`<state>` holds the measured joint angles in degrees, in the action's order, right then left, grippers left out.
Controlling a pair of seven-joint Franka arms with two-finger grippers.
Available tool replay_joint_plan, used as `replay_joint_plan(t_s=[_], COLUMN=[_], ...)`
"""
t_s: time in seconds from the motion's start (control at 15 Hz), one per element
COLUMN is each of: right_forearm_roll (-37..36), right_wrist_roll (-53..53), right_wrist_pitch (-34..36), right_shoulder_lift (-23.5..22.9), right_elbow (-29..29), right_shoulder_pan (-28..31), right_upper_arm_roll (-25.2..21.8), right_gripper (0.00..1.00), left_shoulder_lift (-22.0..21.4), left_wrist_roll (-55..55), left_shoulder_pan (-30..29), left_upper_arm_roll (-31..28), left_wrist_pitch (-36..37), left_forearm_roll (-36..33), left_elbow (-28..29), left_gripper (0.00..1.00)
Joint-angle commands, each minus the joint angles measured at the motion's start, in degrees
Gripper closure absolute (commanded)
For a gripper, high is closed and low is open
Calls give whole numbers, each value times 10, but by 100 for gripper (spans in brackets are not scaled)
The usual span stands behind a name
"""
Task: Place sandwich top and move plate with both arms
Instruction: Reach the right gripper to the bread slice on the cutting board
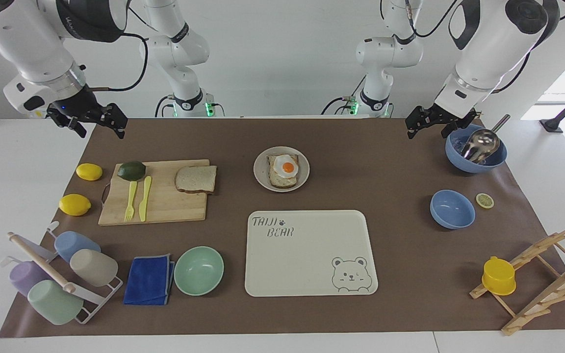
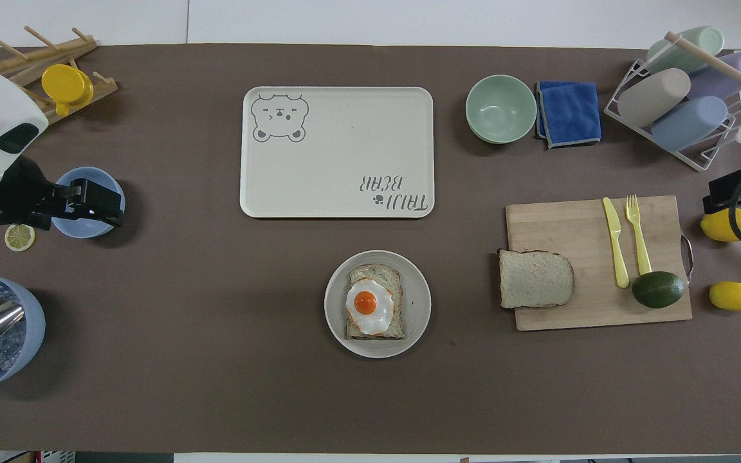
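Observation:
The sandwich top (image 1: 195,179) is a plain slice of speckled bread lying on the wooden cutting board (image 1: 165,206), toward the right arm's end; it also shows in the overhead view (image 2: 534,278). The plate (image 1: 261,169) sits mid-table and holds a bread slice topped with a fried egg (image 1: 287,167); the plate also shows in the overhead view (image 2: 336,302). My right gripper (image 1: 98,128) hangs open and empty in the air over the mat's corner at the right arm's end (image 2: 721,193). My left gripper (image 1: 428,131) hangs open and empty in the air near the small blue bowl (image 2: 110,206).
The cream bear tray (image 1: 312,274) lies farther from the robots than the plate. A mint bowl (image 1: 198,270) and a blue cloth (image 1: 149,280) lie beside it. The board carries a knife, a fork and an avocado (image 1: 131,170). Two lemons, a cup rack, blue bowls (image 1: 452,210) and a wooden rack stand at the ends.

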<state>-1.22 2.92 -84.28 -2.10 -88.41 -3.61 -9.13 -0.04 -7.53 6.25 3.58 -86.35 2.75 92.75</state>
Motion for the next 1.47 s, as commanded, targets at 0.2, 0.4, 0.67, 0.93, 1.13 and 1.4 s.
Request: replay_joint_plan(t_s=[0.2, 0.4, 0.67, 0.93, 1.13, 1.4], right_forearm_roll=[32, 33, 32, 59, 25, -12], right_wrist_roll=[0, 1, 13, 47, -68, -202], right_wrist_pitch=[-7, -8, -2, -27, -72, -187], right_shoulder_lift=[3, 6, 7, 23, 29, -49], right_elbow=[-2, -4, -4, -35, -82, -137], right_shoulder_pan=[-2, -3, 1, -21, -114, -229], right_upper_arm_roll=[-6, -5, -5, 11, 15, 16], right_gripper=[0, 0, 0, 0, 0, 0], left_shoulder_lift=[-15, -15, -15, -15, -15, -15], left_wrist_roll=[-6, -5, -5, -5, -5, -5], left_shoulder_pan=[-1, -1, -1, -1, -2, -1], left_upper_arm_roll=[-2, -2, -2, -2, -2, -2], left_wrist_pitch=[0, 0, 0, 0, 0, 0], left_forearm_roll=[5, 5, 5, 5, 5, 5], left_elbow=[16, 16, 16, 16, 16, 16], left_gripper=[0, 0, 0, 0, 0, 0])
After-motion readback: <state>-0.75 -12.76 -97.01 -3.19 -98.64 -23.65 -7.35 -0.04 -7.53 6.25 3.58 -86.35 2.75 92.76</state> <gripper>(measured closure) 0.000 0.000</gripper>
